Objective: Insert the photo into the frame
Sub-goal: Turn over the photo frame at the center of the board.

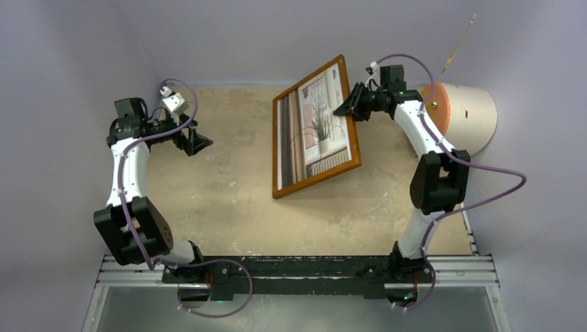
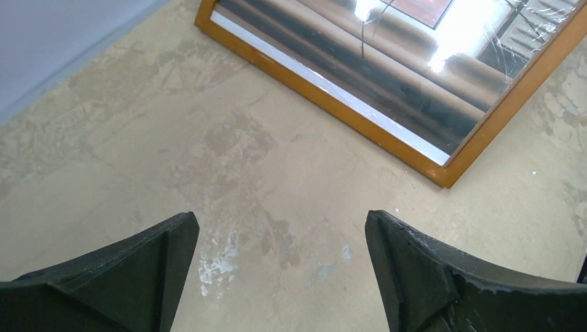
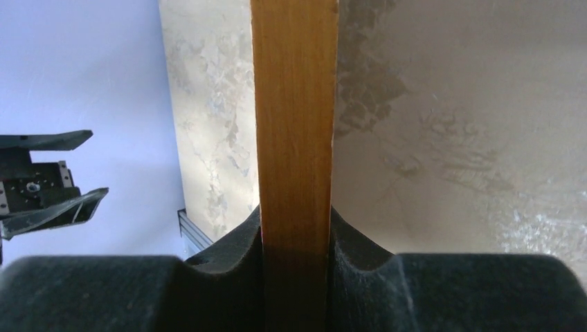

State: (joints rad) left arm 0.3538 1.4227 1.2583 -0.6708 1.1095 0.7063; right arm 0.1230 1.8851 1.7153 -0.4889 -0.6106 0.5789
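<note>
The orange-brown wooden frame (image 1: 355, 138) stands tilted at the back middle of the table, its right side lifted. The photo (image 1: 315, 131) of a spiky plant by a window shows inside it. My right gripper (image 1: 351, 104) is shut on the frame's right rail, which runs as a wooden strip (image 3: 294, 138) straight between the fingers in the right wrist view. My left gripper (image 1: 199, 142) is open and empty, left of the frame. The left wrist view shows the frame's near corner (image 2: 443, 173) and the glossy picture surface (image 2: 387, 76) beyond my spread fingers (image 2: 415, 270).
A round tan and orange cylinder (image 1: 464, 111) lies at the back right beside the right arm. The beige tabletop (image 1: 228, 200) spreads in front of the frame. Lilac walls close the back and sides. A metal rail (image 1: 304, 266) runs along the near edge.
</note>
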